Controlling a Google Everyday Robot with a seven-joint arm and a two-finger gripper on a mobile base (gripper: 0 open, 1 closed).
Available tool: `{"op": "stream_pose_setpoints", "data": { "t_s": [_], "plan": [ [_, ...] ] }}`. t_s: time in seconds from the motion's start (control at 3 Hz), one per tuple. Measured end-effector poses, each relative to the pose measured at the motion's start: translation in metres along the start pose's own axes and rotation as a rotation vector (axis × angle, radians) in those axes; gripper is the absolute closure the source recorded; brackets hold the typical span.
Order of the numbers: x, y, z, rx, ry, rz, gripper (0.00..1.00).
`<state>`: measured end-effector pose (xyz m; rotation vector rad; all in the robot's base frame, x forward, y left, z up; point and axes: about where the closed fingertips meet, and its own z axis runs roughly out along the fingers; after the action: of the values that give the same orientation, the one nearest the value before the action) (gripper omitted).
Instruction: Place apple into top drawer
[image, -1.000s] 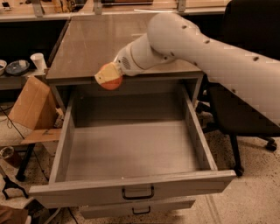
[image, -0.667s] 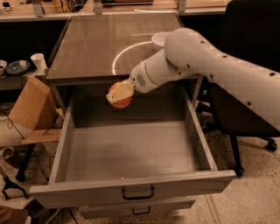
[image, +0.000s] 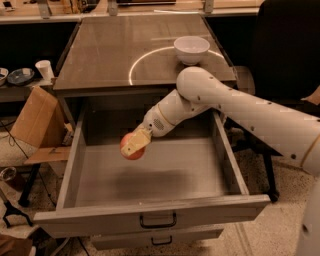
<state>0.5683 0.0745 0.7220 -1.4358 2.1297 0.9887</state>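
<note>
My gripper (image: 132, 146) is clamped around the apple (image: 133, 155), which bulges beneath it, over the drawer (image: 150, 220), under the desk's (image: 115, 55) front edge.

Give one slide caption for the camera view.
Gripper holds the apple over the open top drawer; white bowl on the tabletop.

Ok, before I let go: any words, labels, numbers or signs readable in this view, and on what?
No text can be read anywhere in this view.
Top drawer front panel: plain grey, no label.
White bowl: plain.
Paper cup at the left: no print can be made out.
Claw, holding the apple above the open drawer: no legible marking.
</note>
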Motion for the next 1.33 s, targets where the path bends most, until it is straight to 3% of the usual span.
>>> {"op": "stream_pose_setpoints", "data": {
  "t_s": [0.33, 0.67, 1.33],
  "plan": [
    [0.026, 0.003, 0.037, -0.135, 0.068, 0.001, 1.0],
    [0.041, 0.003, 0.05, -0.204, 0.095, 0.006, 0.81],
    [0.048, 0.003, 0.054, -0.229, 0.101, 0.019, 0.35]
  ]
}}
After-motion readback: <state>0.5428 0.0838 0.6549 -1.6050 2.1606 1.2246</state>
